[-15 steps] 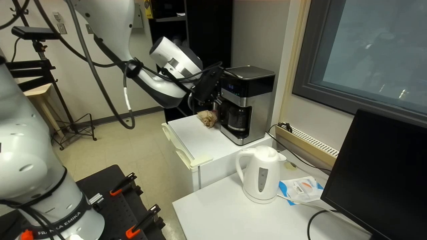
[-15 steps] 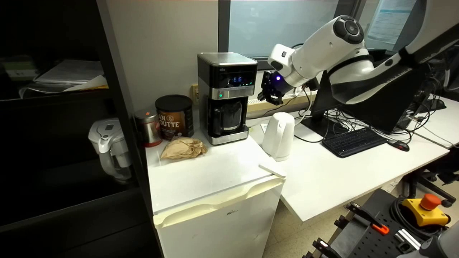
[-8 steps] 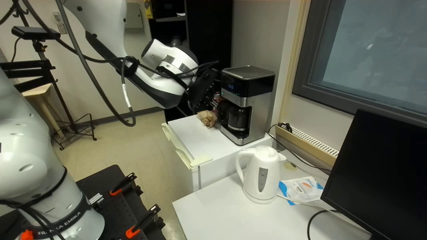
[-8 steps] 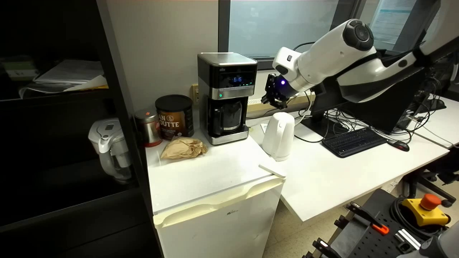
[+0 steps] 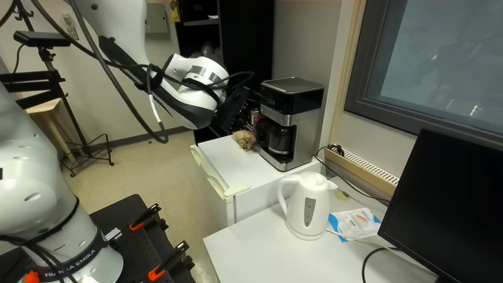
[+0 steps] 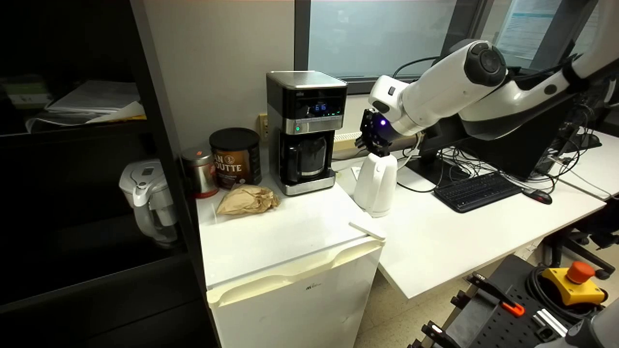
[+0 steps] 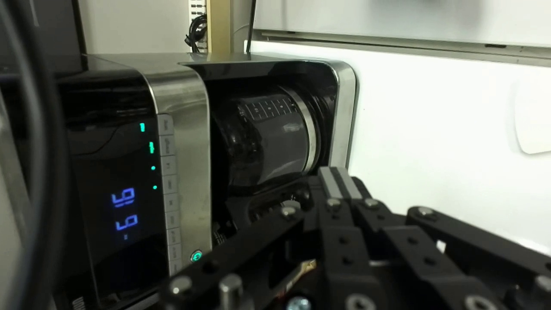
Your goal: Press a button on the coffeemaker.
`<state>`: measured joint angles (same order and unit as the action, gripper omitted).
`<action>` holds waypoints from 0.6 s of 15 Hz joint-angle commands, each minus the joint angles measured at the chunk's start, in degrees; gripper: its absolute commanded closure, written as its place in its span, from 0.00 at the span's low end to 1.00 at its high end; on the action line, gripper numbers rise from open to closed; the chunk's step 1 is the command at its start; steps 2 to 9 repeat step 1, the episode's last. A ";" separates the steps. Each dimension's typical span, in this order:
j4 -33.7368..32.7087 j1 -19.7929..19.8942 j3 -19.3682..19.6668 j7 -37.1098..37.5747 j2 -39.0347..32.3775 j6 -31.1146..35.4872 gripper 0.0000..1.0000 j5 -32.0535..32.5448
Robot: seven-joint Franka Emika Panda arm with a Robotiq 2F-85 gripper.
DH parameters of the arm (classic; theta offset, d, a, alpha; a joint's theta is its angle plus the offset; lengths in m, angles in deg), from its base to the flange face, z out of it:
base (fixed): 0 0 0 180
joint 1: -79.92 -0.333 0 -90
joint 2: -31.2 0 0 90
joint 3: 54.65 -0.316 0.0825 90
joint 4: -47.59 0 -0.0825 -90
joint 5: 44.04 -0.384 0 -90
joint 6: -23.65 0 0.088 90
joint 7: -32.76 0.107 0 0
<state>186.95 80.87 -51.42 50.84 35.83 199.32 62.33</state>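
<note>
Coffeemaker [image 6: 306, 126] upright on the fridge tabletop [image 6: 275, 241].
Probably stiff and heavy, its carafe [image 7: 275, 137] fragile; likely no grip needed, just a light, square push on the green-lit button [image 7: 196, 256]. The end effector [image 7: 340, 183] stands apart from it, fingertips [image 7: 329, 183] together and empty.

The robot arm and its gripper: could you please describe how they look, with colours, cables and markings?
The arm is white with rounded links, black trim and a dark base band lettered FRANKA EMIKA. Black cables run along it, one with a white section. A violet light glows near the gripper, which is black and two-fingered, with jointed links, silver pins and grey pads.
</note>
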 commanded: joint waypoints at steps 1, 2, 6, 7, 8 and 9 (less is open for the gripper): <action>0.59 -0.79 -0.43 5.06 0.52 -1.83 0.99 4.18; 0.59 -0.79 -0.43 5.06 0.52 -1.83 0.99 4.18; 0.59 -0.79 -0.43 5.06 0.52 -1.83 0.99 4.18; 0.59 -0.79 -0.43 5.06 0.52 -1.83 0.99 4.18; 0.59 -0.79 -0.43 5.06 0.52 -1.83 0.99 4.18; 0.59 -0.79 -0.43 5.06 0.52 -1.83 0.99 4.18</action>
